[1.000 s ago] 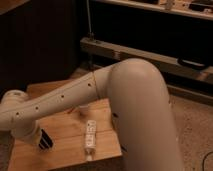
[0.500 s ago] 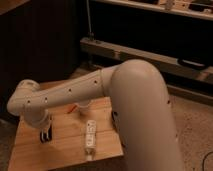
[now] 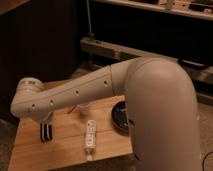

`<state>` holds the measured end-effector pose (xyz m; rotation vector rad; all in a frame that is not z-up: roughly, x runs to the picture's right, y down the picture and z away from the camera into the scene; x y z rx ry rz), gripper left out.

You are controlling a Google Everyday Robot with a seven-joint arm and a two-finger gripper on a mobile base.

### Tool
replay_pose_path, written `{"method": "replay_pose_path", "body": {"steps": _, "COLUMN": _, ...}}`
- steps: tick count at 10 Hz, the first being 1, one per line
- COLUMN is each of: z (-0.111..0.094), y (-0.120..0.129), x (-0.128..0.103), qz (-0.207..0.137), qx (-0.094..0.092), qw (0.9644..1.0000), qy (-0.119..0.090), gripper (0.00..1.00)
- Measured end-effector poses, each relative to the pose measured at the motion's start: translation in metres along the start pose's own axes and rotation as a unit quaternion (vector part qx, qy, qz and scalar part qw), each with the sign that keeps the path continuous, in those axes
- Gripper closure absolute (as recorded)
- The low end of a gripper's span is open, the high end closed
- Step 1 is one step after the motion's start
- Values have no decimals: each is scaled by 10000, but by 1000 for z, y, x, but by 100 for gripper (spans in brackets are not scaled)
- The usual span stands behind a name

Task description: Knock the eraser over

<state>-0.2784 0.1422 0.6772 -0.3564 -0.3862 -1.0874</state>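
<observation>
Nearest, filling right half of frame: robot arm [image 3: 155, 115], smooth cream-white shell, fat rounded elbow, matte. Tapers into a long tube with a row of small dark dots, reaching across to left edge and ending in a rounded wrist knob.

Gripper [image 3: 45, 120] below that wrist knob, left of frame, well above the table's left part. Plainly visible under the wrist. Fingers close together. Nothing seen pinched.

Just below wrist: gripper fingers, small, black with pale stripes running lengthwise, hanging above the table near its left side.

Against half a second back: wrist knob shifted slightly rightward, forearm a touch higher. Gripper moved with the arm. Remote unmoved.

Table [image 3: 27, 152], pale wood, visible grain, square-edged, lower left quarter of frame.

Remote [image 3: 90, 135], long, white, slim, lying flat lengthwise near table centre, well apart from gripper, to its right.

Black disc [image 3: 120, 116], round, flat, glossy rim, at table's right part, partly behind the elbow.

Paper cup [image 3: 83, 107], pale, peeking out under the forearm, behind the remote. Thin reddish item [image 3: 72, 108] just left of it, shape unclear.

Farthest: dark metal shelving [image 3: 130, 50] with a light horizontal rail across upper half of frame, dim background, dark panel at upper left.
</observation>
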Motion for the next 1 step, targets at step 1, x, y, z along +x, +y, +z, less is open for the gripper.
{"method": "replay_pose_path", "body": {"steps": 1, "z": 0, "y": 0, "x": 0, "qz": 2, "qx": 2, "qw": 10000, "qy": 2, "gripper": 95}}
